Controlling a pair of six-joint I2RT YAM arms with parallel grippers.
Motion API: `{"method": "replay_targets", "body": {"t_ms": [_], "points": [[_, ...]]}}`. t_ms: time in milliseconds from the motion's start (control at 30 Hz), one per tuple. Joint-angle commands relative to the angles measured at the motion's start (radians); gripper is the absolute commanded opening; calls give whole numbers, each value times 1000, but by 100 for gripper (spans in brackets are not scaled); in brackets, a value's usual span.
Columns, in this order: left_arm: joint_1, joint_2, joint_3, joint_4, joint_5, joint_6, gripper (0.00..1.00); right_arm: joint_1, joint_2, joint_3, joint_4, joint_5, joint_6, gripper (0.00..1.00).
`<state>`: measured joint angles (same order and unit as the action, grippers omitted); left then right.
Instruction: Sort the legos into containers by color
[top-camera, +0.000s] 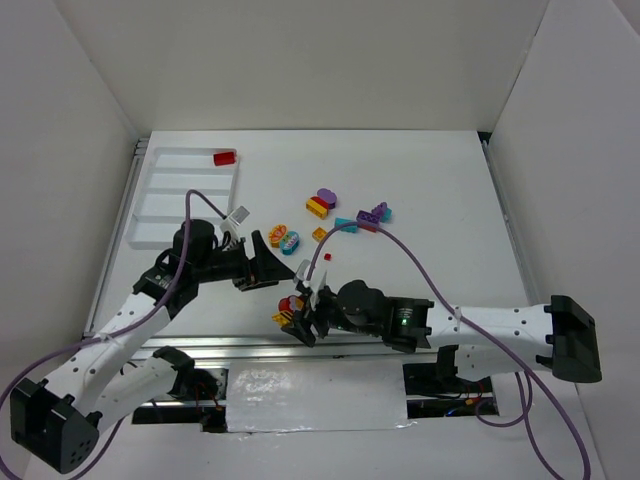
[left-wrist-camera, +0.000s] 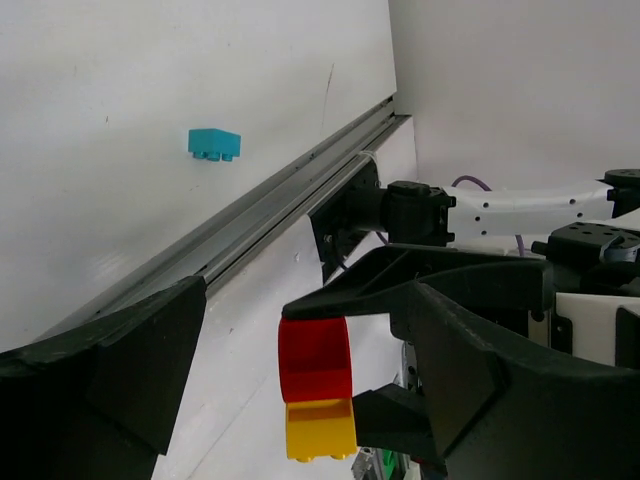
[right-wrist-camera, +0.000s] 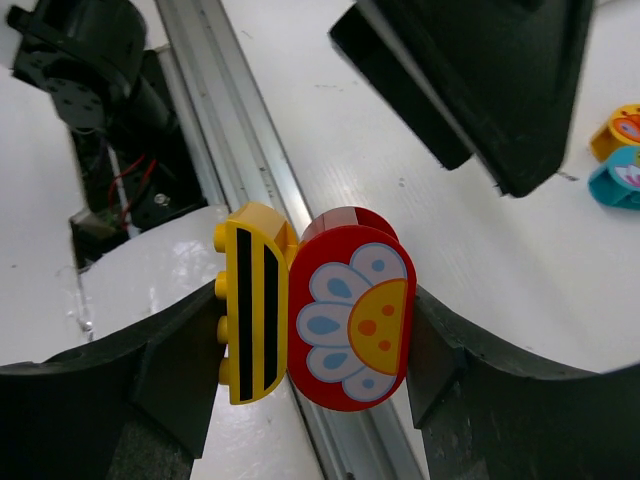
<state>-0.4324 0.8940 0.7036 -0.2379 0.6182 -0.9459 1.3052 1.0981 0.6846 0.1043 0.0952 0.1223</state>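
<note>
Closest to the lens, the right fingers (right-wrist-camera: 480, 400) are clamped on a red flower brick (right-wrist-camera: 352, 305) with a yellow striped brick (right-wrist-camera: 255, 315) against it, right of the white tray (top-camera: 150, 215). Beside the tray, the left fingers (left-wrist-camera: 110, 370) stand spread apart, gripping nothing. One red brick (top-camera: 224, 157) lies in the tray's farthest compartment (top-camera: 185, 160); other legos (top-camera: 322, 200) lie loose on the tabletop (top-camera: 440, 200) to its right.
</note>
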Motion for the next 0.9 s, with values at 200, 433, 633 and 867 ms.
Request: {"method": "replay_targets", "body": {"t_ms": [200, 433, 633, 867], "points": [[-118, -17, -24, 101, -55, -40, 84, 8, -1, 43, 28, 150, -32, 1], [-215, 35, -3, 146, -80, -44, 48, 6, -4, 52, 34, 205, -49, 1], [-259, 63, 13, 160, -80, -28, 9, 5, -6, 36, 60, 248, -47, 1], [-262, 28, -7, 230, -69, -28, 0, 3, 3, 29, 81, 236, -21, 65]]}}
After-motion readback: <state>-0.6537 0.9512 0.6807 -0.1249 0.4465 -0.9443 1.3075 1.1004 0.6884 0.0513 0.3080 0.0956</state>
